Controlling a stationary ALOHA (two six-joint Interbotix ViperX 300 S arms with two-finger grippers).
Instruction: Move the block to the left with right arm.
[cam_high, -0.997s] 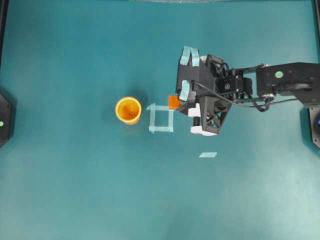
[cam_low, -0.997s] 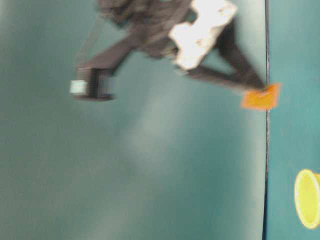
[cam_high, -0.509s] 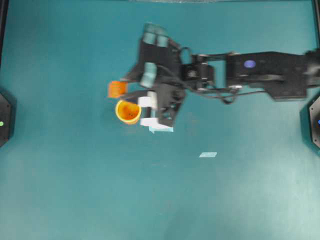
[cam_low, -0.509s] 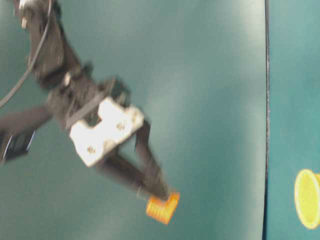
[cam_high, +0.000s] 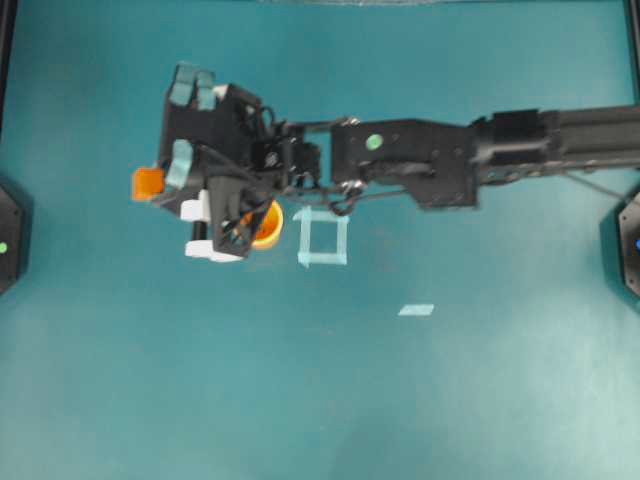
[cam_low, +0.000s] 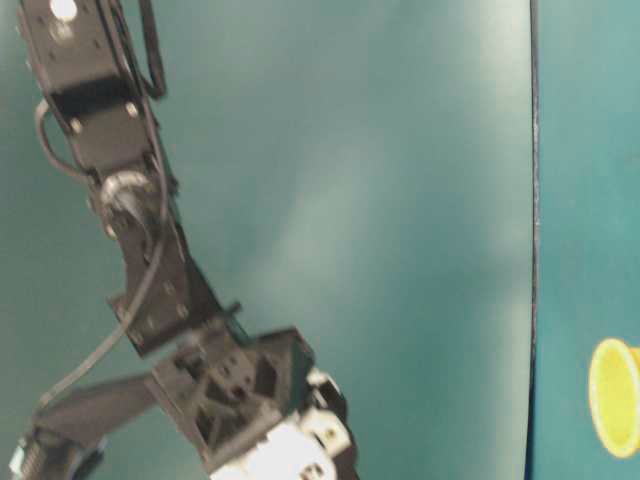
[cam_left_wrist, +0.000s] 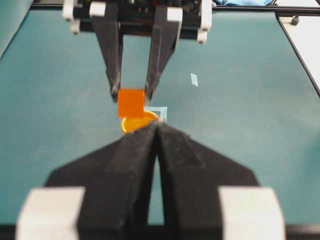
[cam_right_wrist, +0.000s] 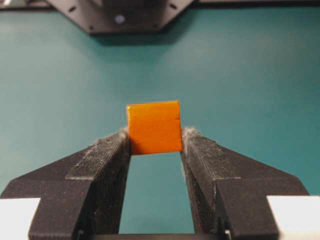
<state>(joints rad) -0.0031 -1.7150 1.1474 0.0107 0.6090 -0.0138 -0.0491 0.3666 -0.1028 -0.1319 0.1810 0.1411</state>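
Block (cam_right_wrist: 154, 127) is pinched at the tips of the right gripper (cam_right_wrist: 155, 145), carried above the worktop (cam_high: 450, 400) and now left of the cup (cam_high: 266, 228) and tape square (cam_high: 322, 238). By my reading the carry is nearly done; lowering and release remain. A second ago the block sat by the square's corner; half a second ago it was just above the cup. Left gripper (cam_left_wrist: 157, 131) is pressed together, idle.
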